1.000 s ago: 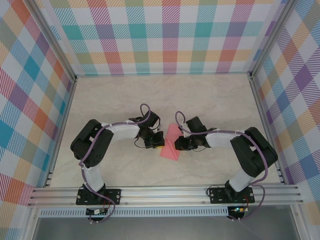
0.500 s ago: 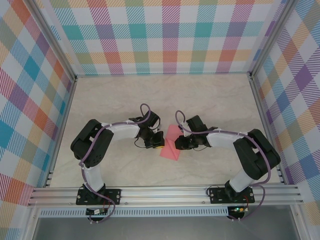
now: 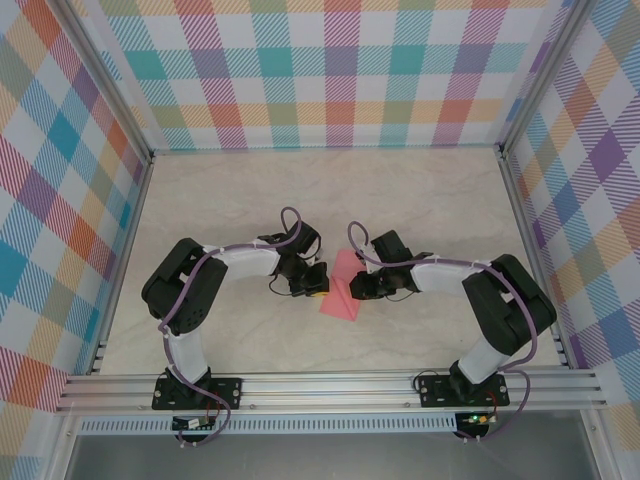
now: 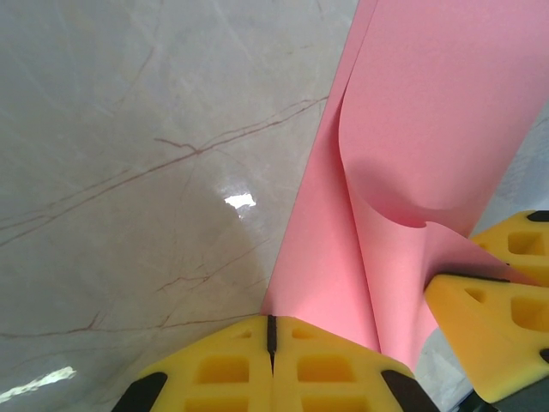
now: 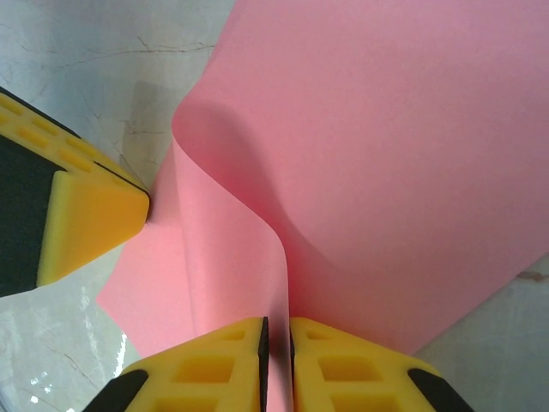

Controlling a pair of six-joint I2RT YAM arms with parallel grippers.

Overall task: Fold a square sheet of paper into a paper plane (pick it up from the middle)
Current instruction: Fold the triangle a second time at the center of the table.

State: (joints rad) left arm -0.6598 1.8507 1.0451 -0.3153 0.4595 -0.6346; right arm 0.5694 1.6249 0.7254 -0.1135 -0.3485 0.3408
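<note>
While pinched in right end effector (image 5: 276,330), left end effector (image 4: 270,330) shut: curled salmon-pink sheet (image 5: 386,154).

Left arm (image 3: 235,262): black joint housings, white link sleeves, purple cable (image 3: 291,218) running along it | Right arm (image 3: 450,272): same black-and-white build, same purple cable | Base plates (image 3: 195,388): black, bolted to a silver rail (image 3: 330,385) | Jaws: yellow moulded wedge-tipped pads (image 4: 232,369) with rectangular recesses, black backing
</note>
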